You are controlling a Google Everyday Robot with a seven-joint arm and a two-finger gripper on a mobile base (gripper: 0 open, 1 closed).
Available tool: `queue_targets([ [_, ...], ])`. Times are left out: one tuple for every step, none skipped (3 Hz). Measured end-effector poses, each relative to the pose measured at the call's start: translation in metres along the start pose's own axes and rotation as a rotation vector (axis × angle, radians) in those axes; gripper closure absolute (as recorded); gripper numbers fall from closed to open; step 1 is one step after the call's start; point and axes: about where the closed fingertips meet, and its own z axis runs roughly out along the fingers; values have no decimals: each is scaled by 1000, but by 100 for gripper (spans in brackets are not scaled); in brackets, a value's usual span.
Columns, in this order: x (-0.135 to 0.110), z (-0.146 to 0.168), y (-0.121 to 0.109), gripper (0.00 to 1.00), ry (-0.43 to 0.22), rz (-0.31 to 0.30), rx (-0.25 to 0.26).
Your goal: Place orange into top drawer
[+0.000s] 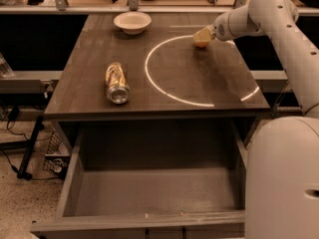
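Dark grey-brown wood is being presented by both the worktop and the top drawer beneath it. The drawer is being held pulled out toward the camera, nearly as wide as the worktop, with its flat bottom and low side walls being left bare.

On the left part of the worktop, a crushed gold can is being seen lying on its side, its round end being turned toward the front edge. Behind it and slightly to the right, a shallow white bowl is being carried upright near the rear edge, well apart from the can.

Further right, a bright ring of light is being cast across the middle and right of the surface, part of its curve being cut off by the right edge.

At the rear of that ring, the orange is being seen resting on the worktop, well apart from the open drawer. The claw is being held directly over it and is touching or nearly touching its top; whether the claw is clenched on the fruit or released cannot be told.

From there, the white arm is being extended toward the right edge, and the pale robot body is being shown in the lower right corner, beside the drawer.
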Motion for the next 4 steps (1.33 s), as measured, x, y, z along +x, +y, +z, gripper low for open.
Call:
queue_targets([
  [5,0,7,79,3,-2,-19],
  [-9,-26,19,99,-22,-31,-60],
  [-28,-70,45,100,-89,-61,-145],
  [-44,-117,81,100,-165,-49,-253],
])
